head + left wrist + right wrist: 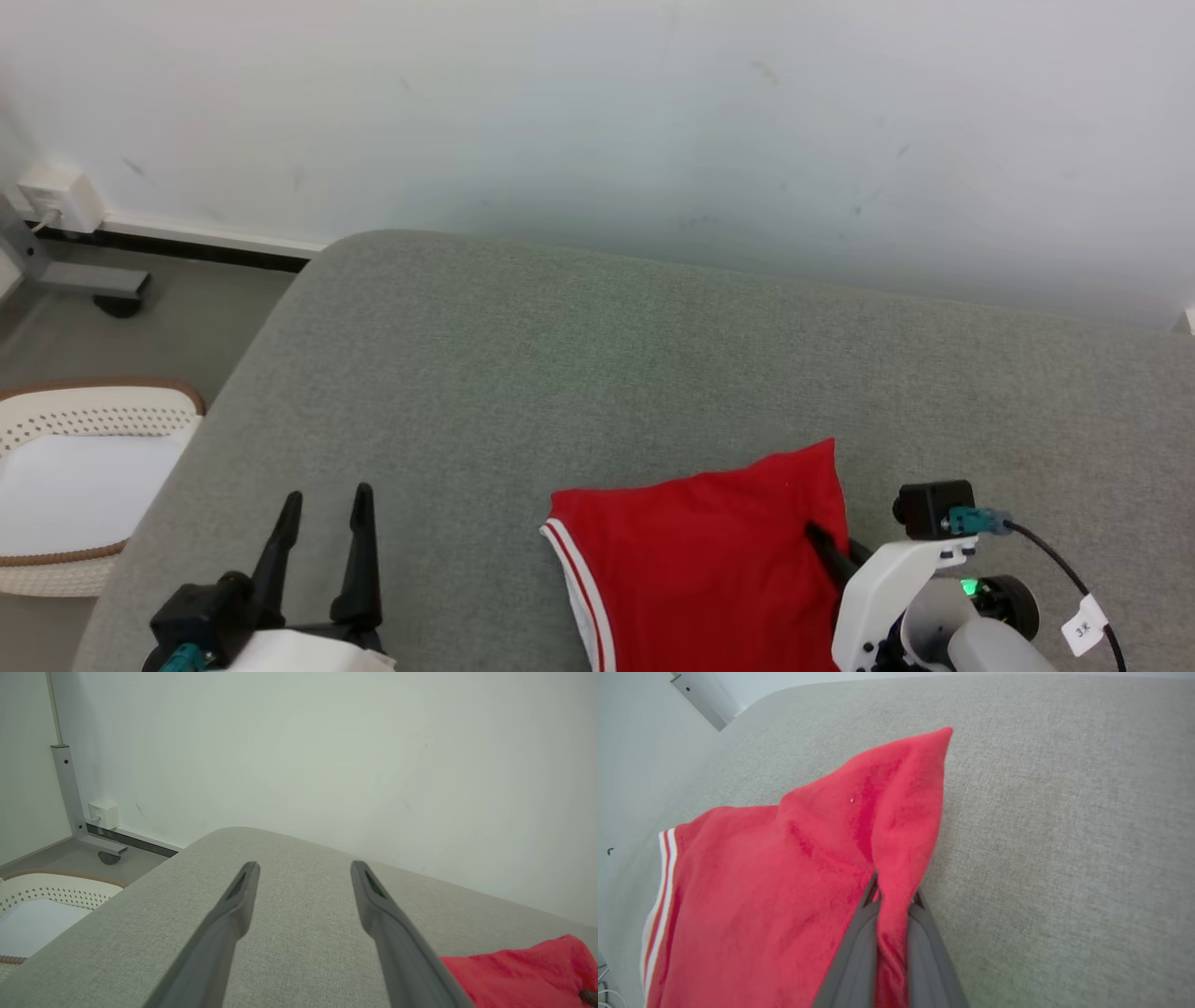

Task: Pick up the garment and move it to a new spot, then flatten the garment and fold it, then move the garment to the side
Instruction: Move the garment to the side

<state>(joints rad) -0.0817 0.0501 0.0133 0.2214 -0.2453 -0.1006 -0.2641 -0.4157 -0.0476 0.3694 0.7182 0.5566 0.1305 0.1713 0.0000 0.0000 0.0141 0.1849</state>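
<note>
I see a grey upholstered couch [653, 373]. Behind the couch stands a white, lightly marked wall [597, 103]. Left of the couch lie grey floor [196, 322] and a white perforated basket [93, 411].

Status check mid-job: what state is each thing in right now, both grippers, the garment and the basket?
right gripper: shut on a fold of the red garment.
left gripper: open, nothing between its fingers, above the grey cushion.
red garment: lying on the grey cushion, its far corner standing up in a peak.
basket: upright beside the grey cushion, on the robot's left.
</note>
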